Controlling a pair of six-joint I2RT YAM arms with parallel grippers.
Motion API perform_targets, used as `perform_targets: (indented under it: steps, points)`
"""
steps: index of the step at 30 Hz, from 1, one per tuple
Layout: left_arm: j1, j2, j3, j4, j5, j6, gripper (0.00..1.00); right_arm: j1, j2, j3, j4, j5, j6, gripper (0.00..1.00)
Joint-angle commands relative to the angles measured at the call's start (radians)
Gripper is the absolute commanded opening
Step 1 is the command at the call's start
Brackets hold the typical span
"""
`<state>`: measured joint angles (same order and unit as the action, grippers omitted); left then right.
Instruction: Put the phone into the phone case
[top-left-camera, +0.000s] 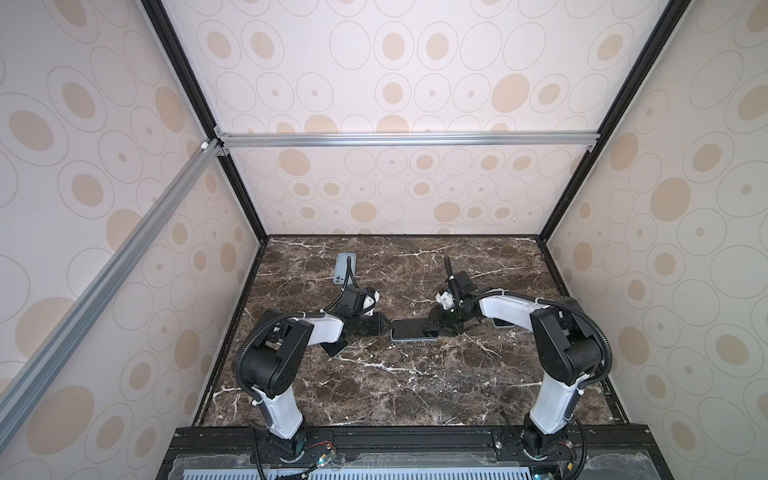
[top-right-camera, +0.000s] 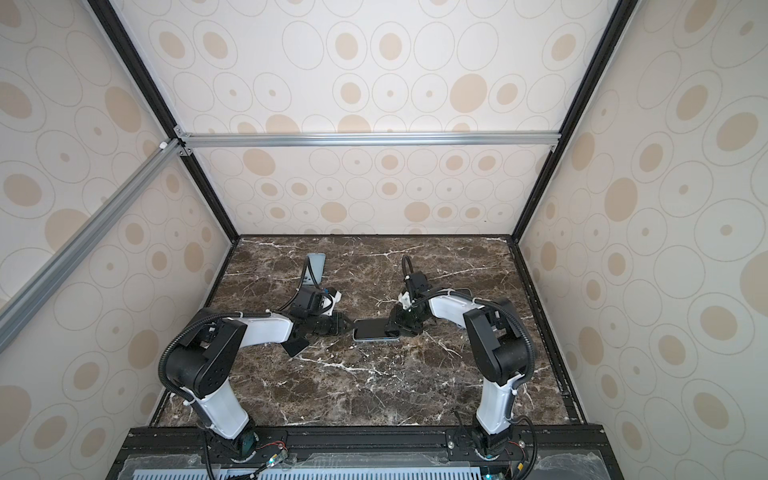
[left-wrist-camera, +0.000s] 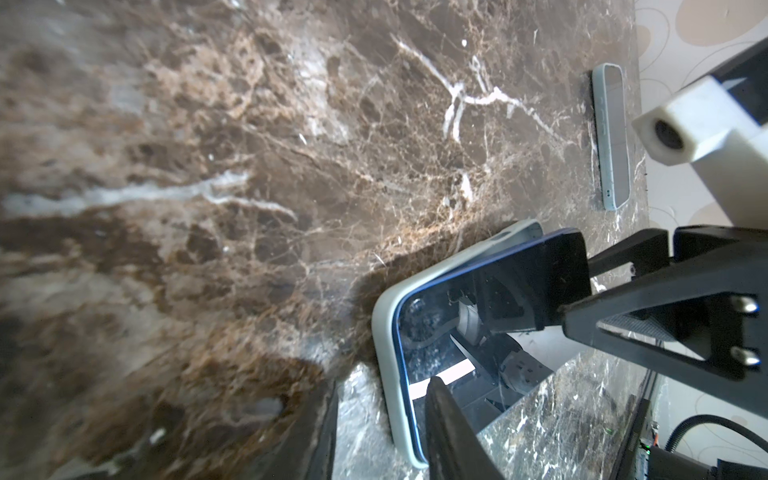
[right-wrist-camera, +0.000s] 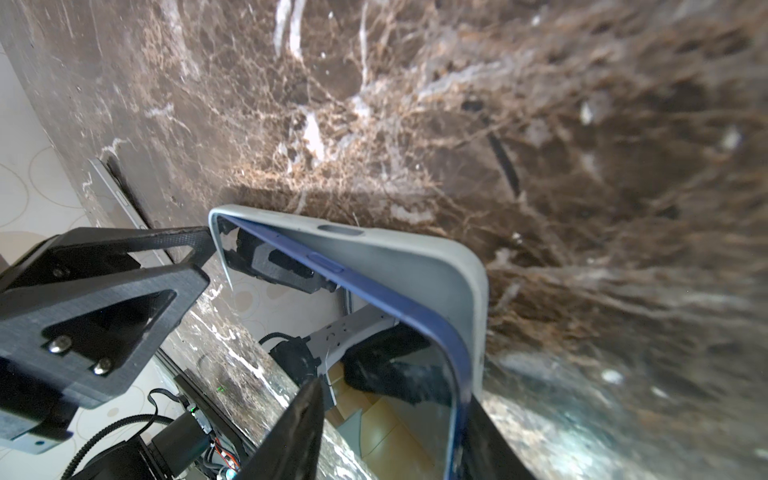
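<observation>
I see left gripper (top-left-camera: 385, 326) at one end of the phone (top-left-camera: 409, 330), right gripper (top-left-camera: 432, 331) straddling the other; can't tell either's grip. Phone tilted in case (left-wrist-camera: 384, 332); one edge raised.

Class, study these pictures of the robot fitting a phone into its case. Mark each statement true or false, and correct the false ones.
1. The phone sits fully seated in the phone case. False: one long blue edge of the phone stands raised out of the phone case.
2. A claw is at each end of the phone: the left claw and the right claw. True.
3. The table is plain white. False: it is dark brown marble with white veins.
4. A second phone lies flat on the table, apart from the cased one. True.
</observation>
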<state>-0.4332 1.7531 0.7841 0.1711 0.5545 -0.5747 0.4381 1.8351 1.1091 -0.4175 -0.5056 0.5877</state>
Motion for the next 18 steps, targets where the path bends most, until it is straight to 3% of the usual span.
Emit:
perform_targets:
  steps: [1, 18]
  points:
    - [-0.003, -0.009, -0.003, -0.029, 0.027, 0.008, 0.35, 0.013, -0.001, 0.043, -0.062, 0.030, -0.040, 0.51]
    - [-0.019, -0.010, -0.012, -0.073, 0.041, 0.028, 0.33, 0.014, -0.023, 0.043, -0.100, 0.097, -0.077, 0.52]
